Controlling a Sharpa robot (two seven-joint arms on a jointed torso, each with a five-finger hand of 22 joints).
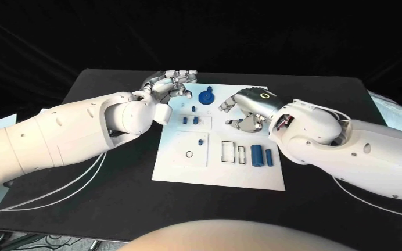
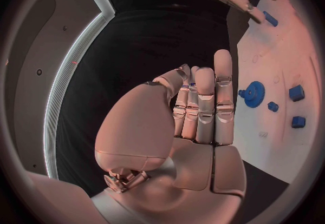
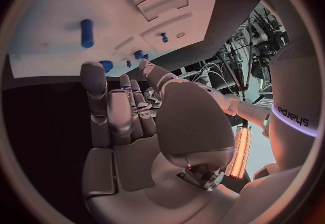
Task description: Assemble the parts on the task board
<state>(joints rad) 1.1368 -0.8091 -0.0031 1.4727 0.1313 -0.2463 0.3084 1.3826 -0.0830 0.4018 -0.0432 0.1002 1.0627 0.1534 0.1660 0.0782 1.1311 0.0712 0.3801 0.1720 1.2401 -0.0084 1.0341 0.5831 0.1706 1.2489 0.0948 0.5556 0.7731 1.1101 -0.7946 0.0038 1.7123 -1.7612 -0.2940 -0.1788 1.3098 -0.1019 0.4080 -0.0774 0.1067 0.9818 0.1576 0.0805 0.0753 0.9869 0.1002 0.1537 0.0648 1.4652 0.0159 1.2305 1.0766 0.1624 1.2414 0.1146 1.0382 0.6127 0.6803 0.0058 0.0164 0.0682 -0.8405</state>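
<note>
Head view, near edge first: the task board [image 1: 172,169] lies flat in the middle of the black table [image 1: 100,201]. Near its front right corner, two blue cylinders [image 1: 262,156] lie side by side, just beside a pair of rectangular recesses [image 1: 228,150]. A small blue peg [image 1: 201,142] stands left of the recesses, close to an oval hole [image 1: 189,154].

Further back, my right hand [image 1: 244,115] sits over the right half of the board. Its fingers are curled downward; from the right wrist view the fingers [image 3: 111,110] lie straight and close together with nothing between them, so the grip is probably empty, though the head view leaves the fingertips partly hidden.

Small blue blocks [image 1: 194,121] stand in the board's rear left section, between my two hands.

At the far edge, a blue gear [image 1: 206,95] rests on the board. My left hand [image 1: 168,85] is at the board's rear left corner, near the gear but apart from it. In the left wrist view its fingers [image 2: 203,107] stand together, straight, holding nothing.
</note>
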